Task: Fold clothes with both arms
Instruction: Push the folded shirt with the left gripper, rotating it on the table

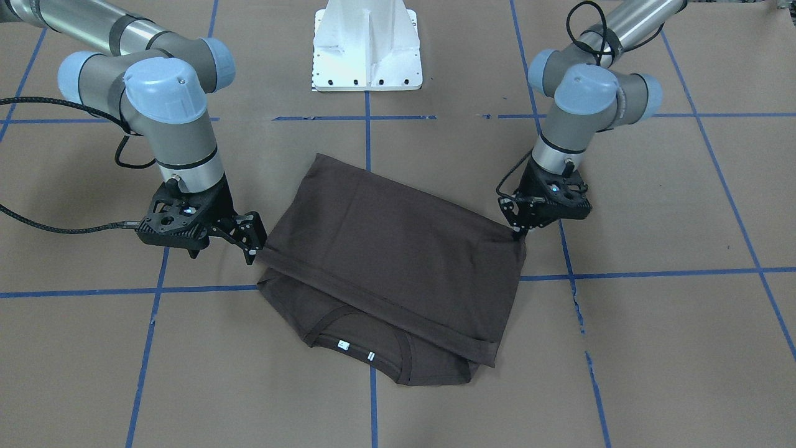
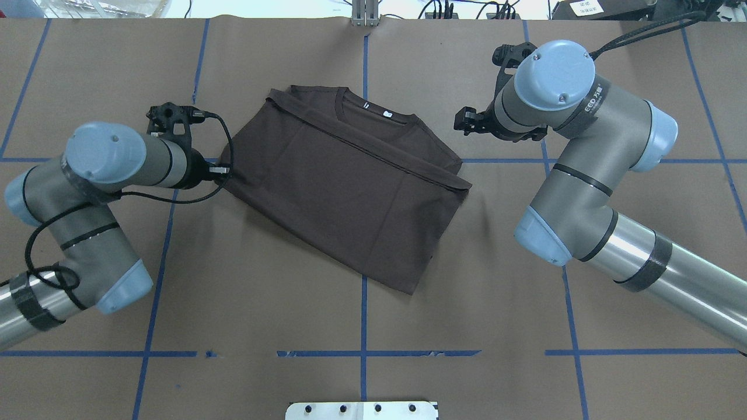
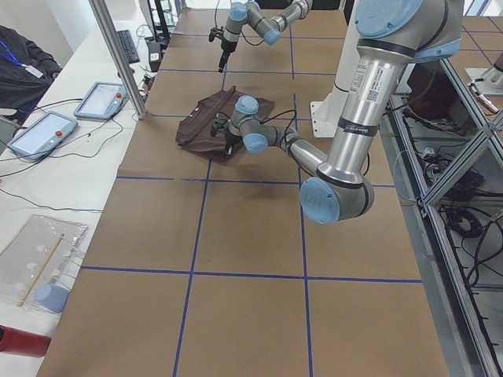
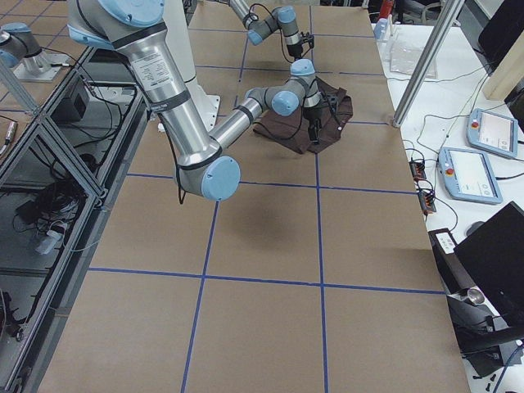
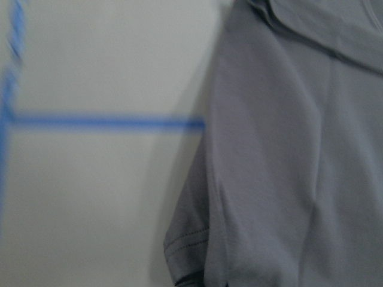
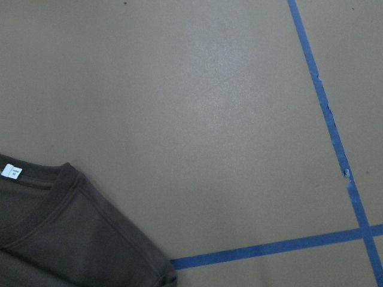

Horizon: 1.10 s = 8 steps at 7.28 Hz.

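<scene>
The shirt [image 1: 385, 249] is lying half-folded mid-desk [image 1: 653, 348], and with my left fingers [image 1: 518, 232] seemingly clenching its corner while my right fingers [image 1: 252, 239] are hanging released just beside it, I'm worrying that a one-sided pull drags the fold askew.

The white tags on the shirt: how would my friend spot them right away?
On the brown table with blue tape lines, a dark brown T-shirt lies folded in the middle. Look along its round collar: the two small white tags sit there, the only white bits on the shirt.
</scene>
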Motion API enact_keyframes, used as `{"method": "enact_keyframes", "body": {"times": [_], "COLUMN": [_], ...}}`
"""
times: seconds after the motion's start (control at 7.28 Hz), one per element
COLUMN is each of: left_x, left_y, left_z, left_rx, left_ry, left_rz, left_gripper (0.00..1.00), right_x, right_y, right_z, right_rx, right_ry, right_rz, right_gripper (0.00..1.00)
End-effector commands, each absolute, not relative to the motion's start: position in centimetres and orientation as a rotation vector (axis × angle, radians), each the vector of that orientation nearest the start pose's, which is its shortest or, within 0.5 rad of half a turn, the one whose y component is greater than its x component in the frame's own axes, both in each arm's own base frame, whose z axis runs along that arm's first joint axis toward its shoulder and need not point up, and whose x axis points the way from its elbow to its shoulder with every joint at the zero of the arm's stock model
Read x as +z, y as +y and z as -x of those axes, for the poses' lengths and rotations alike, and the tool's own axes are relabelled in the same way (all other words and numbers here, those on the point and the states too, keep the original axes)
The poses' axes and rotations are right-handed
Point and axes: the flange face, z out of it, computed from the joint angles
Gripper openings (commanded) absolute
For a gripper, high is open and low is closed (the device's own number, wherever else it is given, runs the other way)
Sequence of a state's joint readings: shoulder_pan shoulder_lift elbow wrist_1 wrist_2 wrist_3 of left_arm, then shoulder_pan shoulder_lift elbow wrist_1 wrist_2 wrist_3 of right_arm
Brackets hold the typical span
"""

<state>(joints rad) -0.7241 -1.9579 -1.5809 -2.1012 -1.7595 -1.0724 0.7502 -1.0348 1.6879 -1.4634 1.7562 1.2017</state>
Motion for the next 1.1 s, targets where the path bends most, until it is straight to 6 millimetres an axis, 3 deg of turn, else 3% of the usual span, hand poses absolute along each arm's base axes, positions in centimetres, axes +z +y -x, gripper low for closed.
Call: {"method": "enact_keyframes", "body": {"times": [0.0, 0.14, 0.27, 0.41, 0.55, 0.69, 0.96], "left_x": [37.0, 37.1, 38.9, 39.9, 40.9, 43.0, 44.9], "left_y": [-63.8, -67.5, -70.9, -72.1, -72.6, -71.0, -69.0], "left_z": [-42.4, -42.8, -42.1, -40.7, -38.8, -37.9, -36.9], "left_rx": [-0.15, -0.161, -0.137, -0.121, -0.019, 0.067, 0.109], "left_ry": [0.785, 0.786, 0.767, 0.75, 0.716, 0.744, 0.794], "left_rz": [-0.438, -0.464, -0.507, -0.527, -0.577, -0.616, -0.602], "left_gripper": [0.0, 0.0, 0.0, 0.0, 0.54, 1.0, 1.0], "right_x": [29.3, 29.0, 29.0, 28.7, 28.4, 27.4, 24.6], "right_y": [-53.9, -53.9, -53.8, -53.7, -52.9, -52.1, -51.6], "right_z": [41.1, 41.0, 41.0, 40.9, 42.1, 43.3, 47.0], "right_rx": [0.29, 0.293, 0.288, 0.288, 0.262, 0.253, 0.281], "right_ry": [-0.737, -0.741, -0.743, -0.749, -0.754, -0.772, -0.835], "right_rz": [-0.255, -0.257, -0.256, -0.258, -0.254, -0.252, -0.241], "right_gripper": [1.0, 1.0, 1.0, 1.0, 1.0, 1.0, 0.99]}}
